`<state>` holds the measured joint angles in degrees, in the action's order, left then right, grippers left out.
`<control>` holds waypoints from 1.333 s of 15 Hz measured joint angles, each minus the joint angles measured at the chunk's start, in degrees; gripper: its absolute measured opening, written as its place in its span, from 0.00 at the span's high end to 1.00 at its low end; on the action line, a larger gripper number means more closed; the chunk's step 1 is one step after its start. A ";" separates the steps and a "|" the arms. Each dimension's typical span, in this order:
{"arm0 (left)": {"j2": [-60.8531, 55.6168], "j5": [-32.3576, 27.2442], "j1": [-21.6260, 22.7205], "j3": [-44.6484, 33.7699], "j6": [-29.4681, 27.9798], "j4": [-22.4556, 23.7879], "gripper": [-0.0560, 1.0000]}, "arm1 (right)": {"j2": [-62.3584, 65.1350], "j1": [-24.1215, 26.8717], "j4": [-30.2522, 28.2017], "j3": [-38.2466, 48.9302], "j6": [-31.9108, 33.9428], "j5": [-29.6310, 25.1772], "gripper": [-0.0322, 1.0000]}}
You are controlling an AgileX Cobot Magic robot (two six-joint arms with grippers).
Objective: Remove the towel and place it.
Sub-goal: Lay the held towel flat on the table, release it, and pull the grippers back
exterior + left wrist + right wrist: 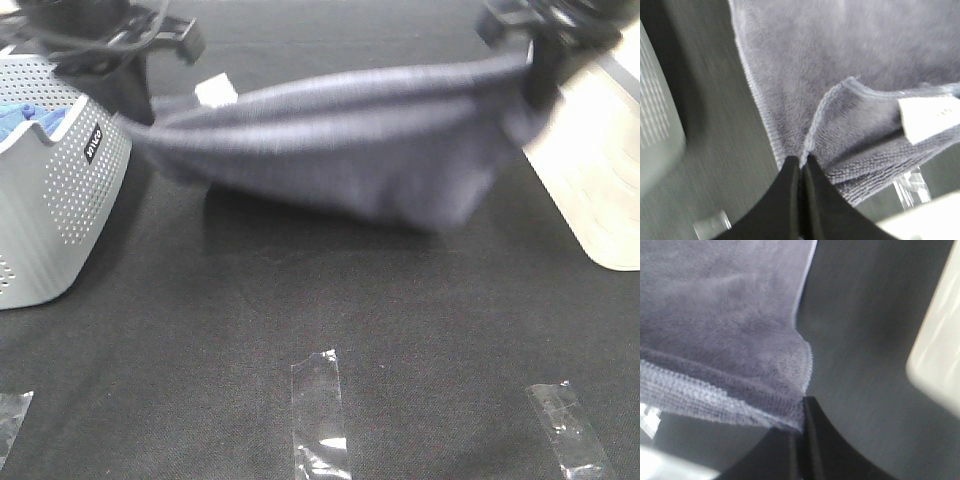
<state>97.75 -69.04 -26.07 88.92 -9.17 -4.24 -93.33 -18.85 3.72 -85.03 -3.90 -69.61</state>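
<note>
Starting at the front edge: three tape strips [320,410] are stuck on the black bench [200,350]. One basket [60,200] sits at the left, and one blue cloth [30,118] peeks out of it; that one is not our job.

Behind the tape, over the middle of the bench, hangs the one towel [350,160], clear of the basket and strung out sideways like a hammock between two tools. Its belly sags low toward the bench; whether it touches, I cannot tell. One white label [214,91] shows near the left end.

Left tool [801,164]: fingers pressed together on the hem, pinching the towel's edge, close to the basket's far corner. Right tool [801,412]: pinching the opposite corner, just beside one cream object [600,170] at the right side.

So the removal looks done, I'd say: towel out, lifted, spread wide. Left to do is the placing: lower it onto the bench, flatten it, and let both ends go. Nothing shows a marked spot for it, unless the tape is the guide.
</note>
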 joint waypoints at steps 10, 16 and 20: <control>-18.45 0.06 -23.78 -26.99 -20.28 0.23 0.95 | 29.22 0.00 9.80 36.04 0.00 -0.17 0.97; -18.79 0.29 -33.63 -35.81 -28.76 -5.96 0.95 | 37.93 0.00 14.61 45.38 0.00 -0.17 0.97; -18.91 0.63 -36.90 -38.96 -33.63 -8.48 0.95 | 39.99 0.00 15.76 50.48 0.00 -0.29 0.94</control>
<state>78.84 -68.41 -62.97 49.96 -42.80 -12.72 -53.34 -18.85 19.48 -34.55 -3.90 -69.90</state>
